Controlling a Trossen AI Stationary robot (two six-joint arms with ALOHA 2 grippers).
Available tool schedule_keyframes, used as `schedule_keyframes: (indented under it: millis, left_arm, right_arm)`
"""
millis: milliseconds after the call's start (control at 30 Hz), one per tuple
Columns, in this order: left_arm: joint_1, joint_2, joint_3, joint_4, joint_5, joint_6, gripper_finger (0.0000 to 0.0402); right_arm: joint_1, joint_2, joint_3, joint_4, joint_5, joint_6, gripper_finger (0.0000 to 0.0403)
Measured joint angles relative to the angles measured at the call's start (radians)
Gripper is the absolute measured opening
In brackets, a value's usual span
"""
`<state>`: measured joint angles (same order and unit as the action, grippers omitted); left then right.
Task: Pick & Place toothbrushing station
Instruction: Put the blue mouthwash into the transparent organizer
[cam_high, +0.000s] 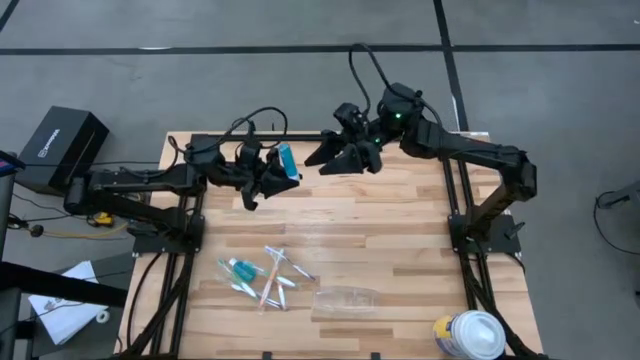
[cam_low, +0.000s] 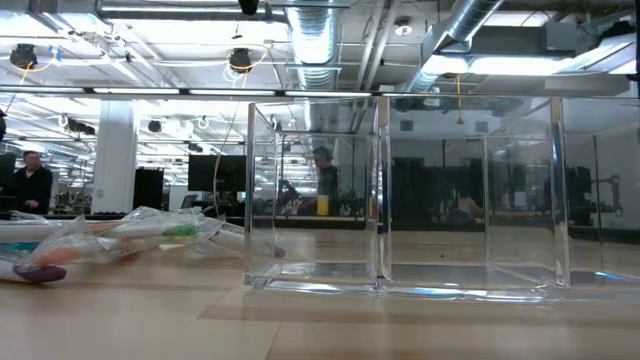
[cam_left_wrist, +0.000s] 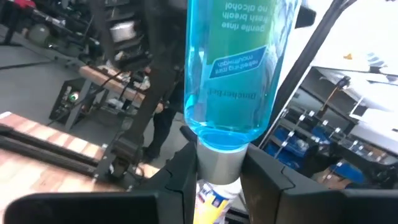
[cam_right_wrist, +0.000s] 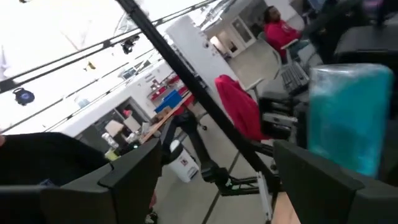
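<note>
**Blue Bottle Held Above the Butcher-Block Counter**

The counter (cam_high: 400, 240) is pale wood in glued strips, its grain running side to side. Near its front edge lies a loose cluster of slim pale toothbrushes (cam_high: 272, 280), some crossed over one another, with small teal-and-white tubes (cam_high: 240, 268) among them. Seen from counter height, the same items (cam_low: 120, 235) appear wrapped in crinkled clear film. Just beside that cluster, toward the right arm's side, sits the flat see-through plastic holder (cam_high: 346, 298). It is glossy and sharp-edged, with upright walls dividing it into compartments (cam_low: 400, 200) (nothing shows inside them).

The left gripper (cam_high: 268, 180) is raised over the back of the counter, well apart from the toothbrushes. Its dark fingers (cam_left_wrist: 186, 174) are closed on the grey cap of a clear bottle of bright blue liquid (cam_left_wrist: 239, 62). The bottle is smooth and cylindrical, with a green-and-white printed label.

The right gripper (cam_high: 345, 155) hovers near it, also over the back of the counter. Its fingers (cam_right_wrist: 137, 171) are spread wide with nothing between them. The blue bottle (cam_right_wrist: 348, 118) shows blurred just off to one side.

A round canister with a white lid (cam_high: 470, 335) stands at the front corner on the right arm's side.
</note>
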<state>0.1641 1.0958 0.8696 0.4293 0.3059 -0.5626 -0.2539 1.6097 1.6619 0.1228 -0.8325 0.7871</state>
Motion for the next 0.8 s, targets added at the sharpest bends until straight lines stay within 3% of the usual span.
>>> schedule_keyframes:
  millis: [333, 533, 800]
  left_arm:
    - [-0.013, 0.000, 0.000, 0.009, 0.005, -0.041, 0.0085]
    - [-0.013, 0.014, -0.001, 0.004, 0.000, -0.052, 0.0085]
    - [-0.013, 0.099, 0.024, 0.040, 0.028, -0.070, 0.0085]
  right_arm:
    - [-0.023, 0.032, 0.002, -0.003, 0.055, -0.066, 0.0301]
    - [-0.043, 0.034, 0.001, -0.109, 0.105, -0.181, 0.0301]
    - [-0.053, 0.033, 0.002, -0.102, 0.120, -0.185, 0.0301]
